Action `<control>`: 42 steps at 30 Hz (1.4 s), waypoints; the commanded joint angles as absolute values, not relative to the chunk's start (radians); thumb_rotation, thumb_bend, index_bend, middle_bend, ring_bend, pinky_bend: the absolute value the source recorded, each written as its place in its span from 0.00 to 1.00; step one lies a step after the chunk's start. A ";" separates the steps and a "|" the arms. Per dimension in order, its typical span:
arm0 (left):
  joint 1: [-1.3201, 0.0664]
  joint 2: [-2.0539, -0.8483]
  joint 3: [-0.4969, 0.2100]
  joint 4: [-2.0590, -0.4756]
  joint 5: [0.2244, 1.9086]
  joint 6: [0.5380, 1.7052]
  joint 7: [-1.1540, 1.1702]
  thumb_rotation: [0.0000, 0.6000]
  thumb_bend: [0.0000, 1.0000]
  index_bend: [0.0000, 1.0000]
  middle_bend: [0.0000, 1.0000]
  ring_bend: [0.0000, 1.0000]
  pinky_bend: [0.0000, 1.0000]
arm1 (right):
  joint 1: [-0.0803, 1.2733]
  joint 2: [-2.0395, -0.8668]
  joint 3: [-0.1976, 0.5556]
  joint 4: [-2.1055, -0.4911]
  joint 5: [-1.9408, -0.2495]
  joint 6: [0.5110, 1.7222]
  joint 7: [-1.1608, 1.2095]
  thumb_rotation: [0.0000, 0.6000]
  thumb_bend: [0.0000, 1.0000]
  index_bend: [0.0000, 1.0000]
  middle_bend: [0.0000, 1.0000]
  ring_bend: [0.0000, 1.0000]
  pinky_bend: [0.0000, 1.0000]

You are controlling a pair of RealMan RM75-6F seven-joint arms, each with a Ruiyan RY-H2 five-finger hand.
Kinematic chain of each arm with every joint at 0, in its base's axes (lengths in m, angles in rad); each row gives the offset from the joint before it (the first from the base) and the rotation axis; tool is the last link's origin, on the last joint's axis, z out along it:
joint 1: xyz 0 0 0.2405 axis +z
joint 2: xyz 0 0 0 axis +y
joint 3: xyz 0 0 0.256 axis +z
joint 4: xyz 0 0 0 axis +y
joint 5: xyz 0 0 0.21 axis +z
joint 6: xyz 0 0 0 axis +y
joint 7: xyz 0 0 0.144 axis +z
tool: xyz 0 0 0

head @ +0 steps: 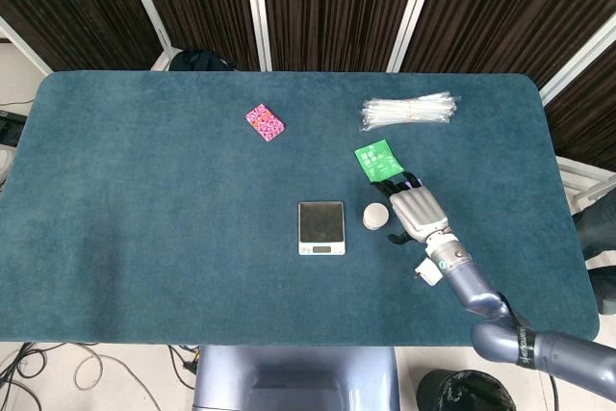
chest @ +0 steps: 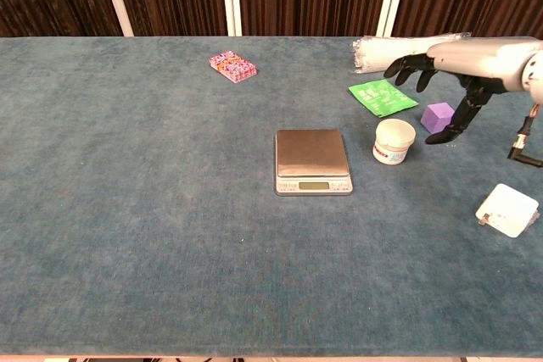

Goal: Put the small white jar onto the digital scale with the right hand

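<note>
The small white jar (head: 375, 215) (chest: 394, 142) stands upright on the teal table just right of the digital scale (head: 320, 227) (chest: 311, 161), whose steel plate is bare. My right hand (head: 416, 209) (chest: 462, 69) hovers just right of the jar with its fingers spread and nothing in them; it does not touch the jar. The left hand is not in either view.
A green packet (head: 376, 160) (chest: 382, 96) and a purple cube (chest: 439, 116) lie under and behind the right hand. A bundle of clear straws (head: 409, 112) sits at the back, a pink packet (head: 265, 122) back left, a white square object (chest: 507, 209) at the right.
</note>
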State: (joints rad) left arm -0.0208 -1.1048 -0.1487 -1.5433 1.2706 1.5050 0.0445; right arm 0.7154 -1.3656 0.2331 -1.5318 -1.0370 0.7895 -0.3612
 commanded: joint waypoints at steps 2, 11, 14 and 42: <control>-0.020 -1.106 -0.150 -1.543 1.268 1.506 0.048 1.00 0.74 0.04 0.00 0.00 0.00 | 0.735 -1.400 0.215 -1.492 -1.015 0.778 -0.384 1.00 0.26 0.14 0.21 0.26 0.00; -0.021 -1.110 -0.151 -1.542 1.261 1.506 0.062 1.00 0.74 0.04 0.00 0.00 0.00 | 0.764 -1.489 0.183 -1.380 -1.026 0.787 -0.405 1.00 0.26 0.22 0.25 0.30 0.01; -0.022 -1.111 -0.152 -1.542 1.258 1.507 0.065 1.00 0.74 0.04 0.00 0.00 0.00 | 0.775 -1.514 0.178 -1.345 -1.026 0.779 -0.405 1.00 0.26 0.23 0.27 0.31 0.01; -0.022 -1.112 -0.157 -1.547 1.248 1.506 0.070 1.00 0.74 0.04 0.00 0.00 0.00 | 0.838 -1.554 0.190 -1.321 -1.007 0.863 -0.543 1.00 0.26 0.53 0.53 0.48 0.31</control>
